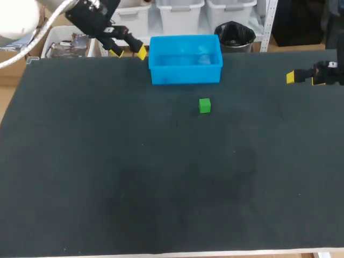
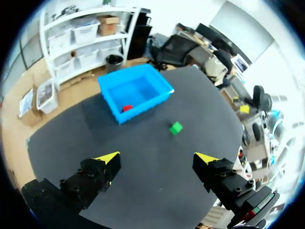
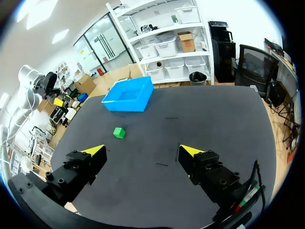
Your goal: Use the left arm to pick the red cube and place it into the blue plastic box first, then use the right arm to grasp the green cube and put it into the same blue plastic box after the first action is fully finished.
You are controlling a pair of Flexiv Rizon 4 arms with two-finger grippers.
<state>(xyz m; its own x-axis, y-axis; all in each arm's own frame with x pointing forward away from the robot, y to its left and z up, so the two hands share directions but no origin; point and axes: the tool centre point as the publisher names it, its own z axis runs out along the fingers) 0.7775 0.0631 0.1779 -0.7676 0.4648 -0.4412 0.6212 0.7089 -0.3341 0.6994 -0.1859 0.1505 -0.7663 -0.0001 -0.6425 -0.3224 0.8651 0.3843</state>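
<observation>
Since both sets of jaws stand wide open and hold nothing, this reads as the handover point between the two picks. Left gripper point(image 2: 157, 160) hangs high beside the far-left corner of the open blue plastic box point(image 2: 147, 104), clear of its rim. Small red cube point(image 2: 127, 108) lies inside the box, near the front wall, so step one looks done.

Right gripper point(image 3: 142, 151) sits out by the right edge of the dark table point(image 1: 107, 177), well apart from its target. Small green cube point(image 1: 204, 105) is on the table just in front of the box, not touching it.

Suggest for the right arm:
- centre over the cube first, then drop straight down
- square the fingers to two opposite flat faces, not the corners
- lift above the box wall before crossing it
- release over bare floor, away from the red one
- let the left arm keep backing away from the box
</observation>
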